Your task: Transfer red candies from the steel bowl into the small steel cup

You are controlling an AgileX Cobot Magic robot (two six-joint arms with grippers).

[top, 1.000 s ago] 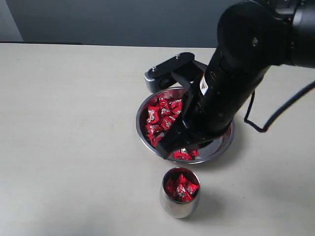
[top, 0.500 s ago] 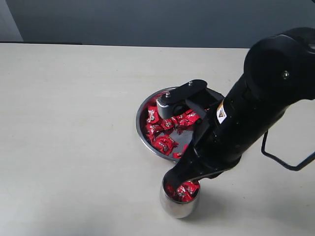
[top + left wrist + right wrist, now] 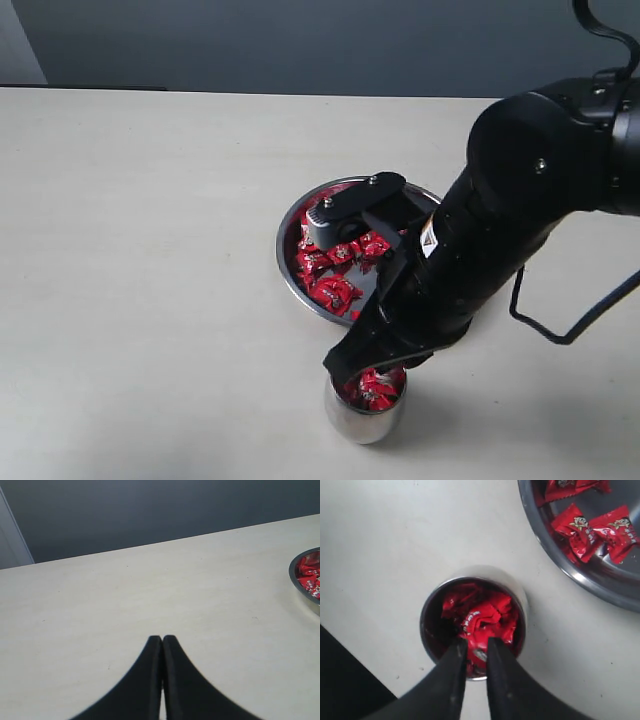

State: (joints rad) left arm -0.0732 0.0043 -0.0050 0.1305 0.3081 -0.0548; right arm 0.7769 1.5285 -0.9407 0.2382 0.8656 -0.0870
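Candies (image 3: 372, 388) in shiny red wrappers fill the small steel cup (image 3: 360, 425), which stands closest to us on the table (image 3: 150, 280). They are piled almost up to its rim. The right gripper (image 3: 476, 642) points down at the mouth of the cup. Its 2 black fingers (image 3: 451, 675) are a little apart, with a thin gap between them, and the tips are just over the top candy. That candy lies on the pile in the cup; I cannot tell if the tips touch it. The big black right arm (image 3: 520, 190) leans over the cup and hides part of its rim in the exterior view.

Just behind the cup is the steel bowl (image 3: 284, 262). It is wide and flat, and it does not touch the cup. More red candies (image 3: 335, 293) lie in it, mostly on its left side, and the arm covers its right side. A gray block (image 3: 340, 212) on the arm hangs over the bowl. A black cable (image 3: 590, 318) loops off the arm on the right.

The left gripper (image 3: 162, 640) is off to the side over the table, well apart from the bowl. Its 2 fingers are pressed tight together and hold nothing. Farthest back is a dark gray wall (image 3: 300, 45).
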